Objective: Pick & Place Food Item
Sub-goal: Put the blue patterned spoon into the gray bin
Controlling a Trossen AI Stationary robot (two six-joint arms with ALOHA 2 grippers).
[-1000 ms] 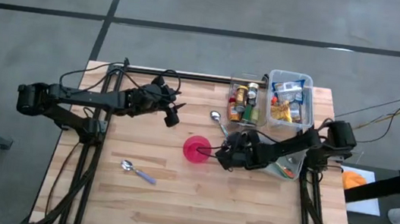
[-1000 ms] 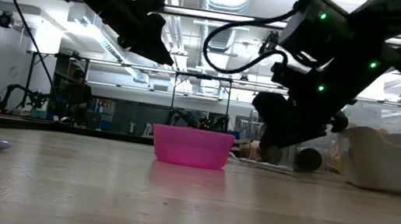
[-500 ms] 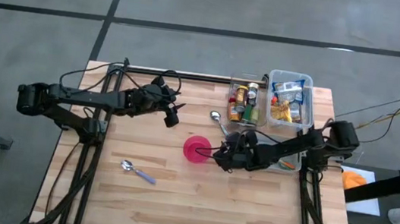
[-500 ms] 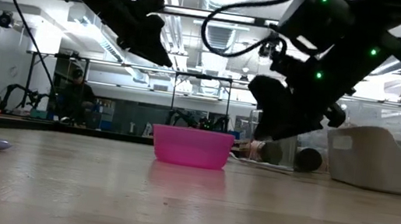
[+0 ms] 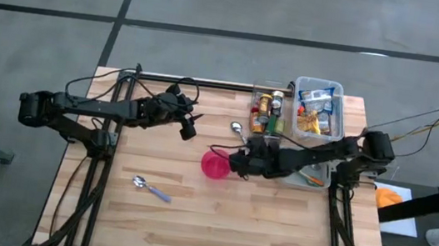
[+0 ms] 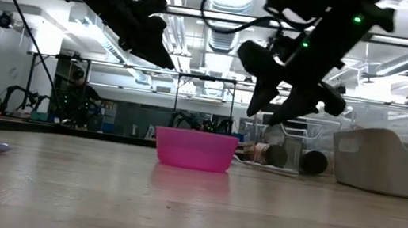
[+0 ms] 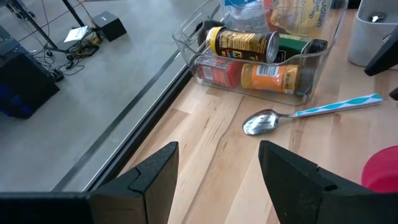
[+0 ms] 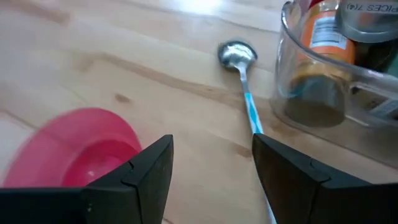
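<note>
A pink bowl (image 5: 213, 166) stands on the wooden table (image 5: 191, 220) near its middle. Food jars lie in a clear bin (image 5: 269, 111) at the far right, with packets in a second bin (image 5: 319, 108) beside it. My right gripper (image 5: 233, 161) hangs open just right of the bowl (image 8: 84, 152), above the table (image 6: 278, 100), and nothing is between its fingers (image 8: 140, 171). My left gripper (image 5: 189, 130) stays open in the air left of the jar bin (image 7: 261, 62), also with nothing in it.
A spoon with a blue handle (image 5: 241, 134) lies between the bowl and the jar bin (image 8: 245, 81). Another spoon (image 5: 150, 188) lies near the left front. A pale tub (image 6: 393, 161) stands at the table's right edge, under my right arm.
My right gripper has risen from the table and gone a little toward the far and left edges, up to the bowl's right side, rolling about its own axis as it went. Its fingers stay open.
</note>
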